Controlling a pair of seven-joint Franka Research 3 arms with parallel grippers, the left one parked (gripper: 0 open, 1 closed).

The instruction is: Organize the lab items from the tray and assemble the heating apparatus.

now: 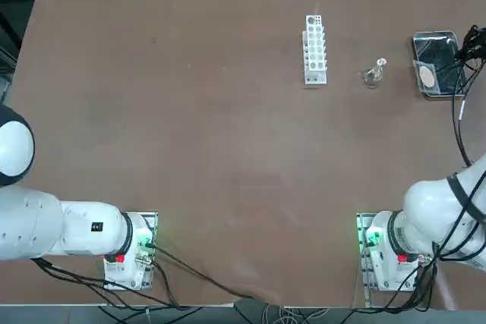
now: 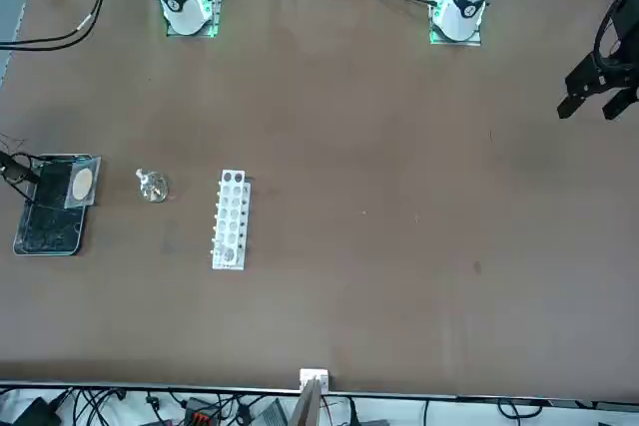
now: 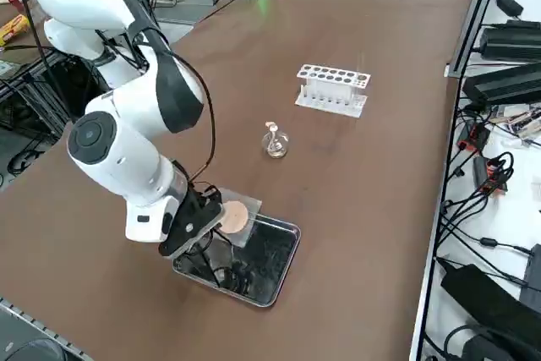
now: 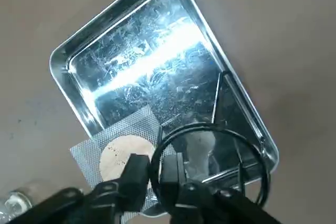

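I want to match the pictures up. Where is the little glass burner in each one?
Top: glass burner right of white rack.
Front: left of rack, near tray.
Right side: between rack and tray.
Right wrist: only an edge, beside the tray.

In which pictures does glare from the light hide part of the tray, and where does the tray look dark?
Right wrist view: a bright white streak of glare crosses the tray's floor, though the black wire ring at the right gripper stays readable. Top view: the tray looks dark with a shiny rim. Front view: its floor is dark, no glare.
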